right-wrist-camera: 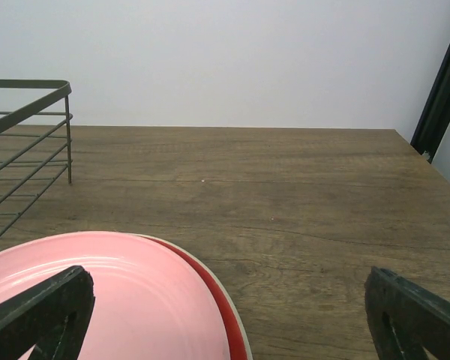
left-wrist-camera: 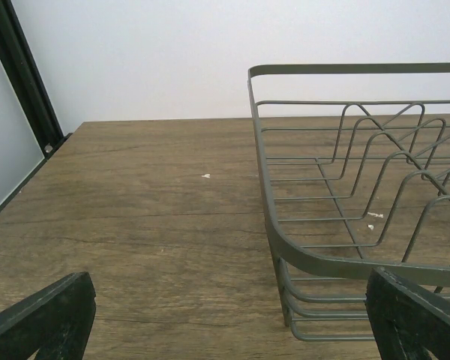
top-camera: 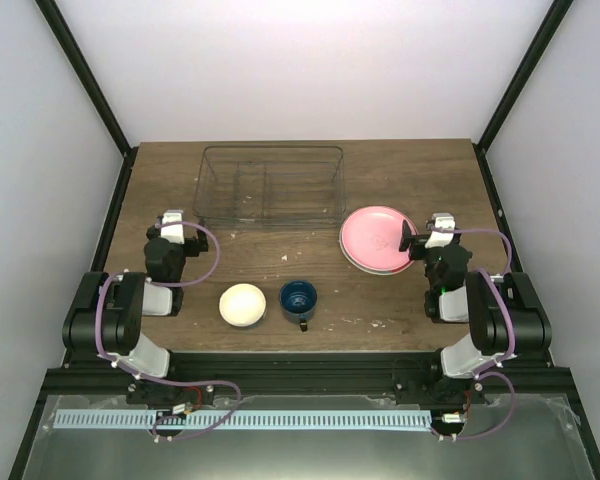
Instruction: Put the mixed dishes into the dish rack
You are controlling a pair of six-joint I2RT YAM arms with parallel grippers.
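1. Right now my left fingers [left-wrist-camera: 45, 319] stand wide apart with nothing between them, low over the tabletop [top-camera: 280, 258].
2. My right fingers [right-wrist-camera: 49, 311] are spread just as wide and hold nothing either.
3. Just ahead of my left fingers is the near left corner of the dish rack [left-wrist-camera: 345, 69]. In the wrist view one finger overlaps that corner, and I cannot tell whether it touches the wire.
4. Just below and ahead of my right fingers lies the pink plate [right-wrist-camera: 135, 292], flat on top of a stack. From above, my fingers sit at its right edge.
5. Under the pink plate the rim of a red plate [right-wrist-camera: 214, 300] shows. Its pattern is hidden from me.
6. Further out, the rack sits at the far middle of the tabletop, with its inner dividers bare. The plate stack is just beside its near right corner.
7. Nearer the arm bases, the dark blue mug [top-camera: 298, 297] stands upright, handle toward me, with the cream bowl [top-camera: 242, 304] close on its left, apart from it.
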